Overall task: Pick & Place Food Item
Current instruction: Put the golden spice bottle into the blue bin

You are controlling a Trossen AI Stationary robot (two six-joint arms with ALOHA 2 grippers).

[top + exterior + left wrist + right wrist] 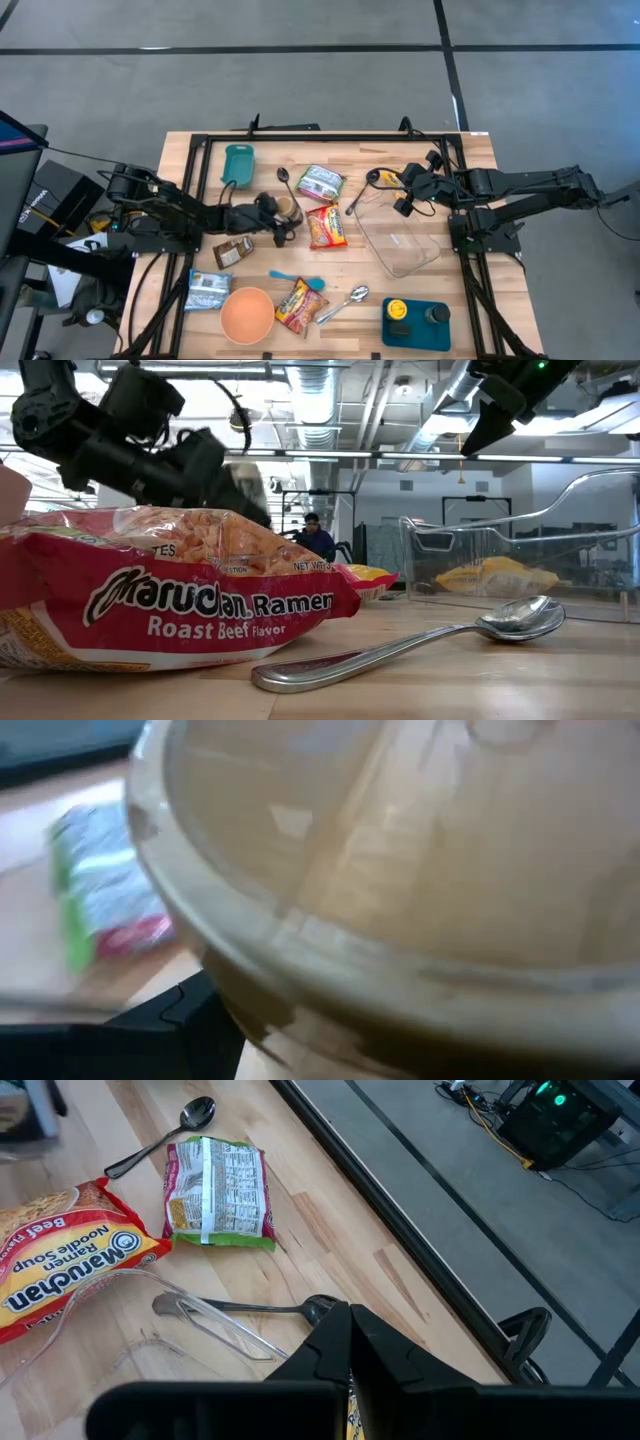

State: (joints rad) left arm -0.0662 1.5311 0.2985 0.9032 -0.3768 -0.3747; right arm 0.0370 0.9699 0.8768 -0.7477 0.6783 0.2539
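A small round tan cup is at the tip of my left gripper, near the table's middle. In the left wrist view its rim and pale inside fill the picture. In the low view the cup is a blur in the air behind a red ramen packet. My right gripper hangs shut and empty above the far left corner of a clear plastic container; its closed fingers show in its wrist view. My left gripper has the tan cup between its fingers, coming at it nearly level from the table's left. One dark finger lies against the outer wall just below the rim. The cup hides the other finger. The cup is clear of the table.
Red ramen packets, a green-and-red packet, a brown packet and a silver packet lie about. An orange bowl, spoons, a green tray and a teal tray stand around.
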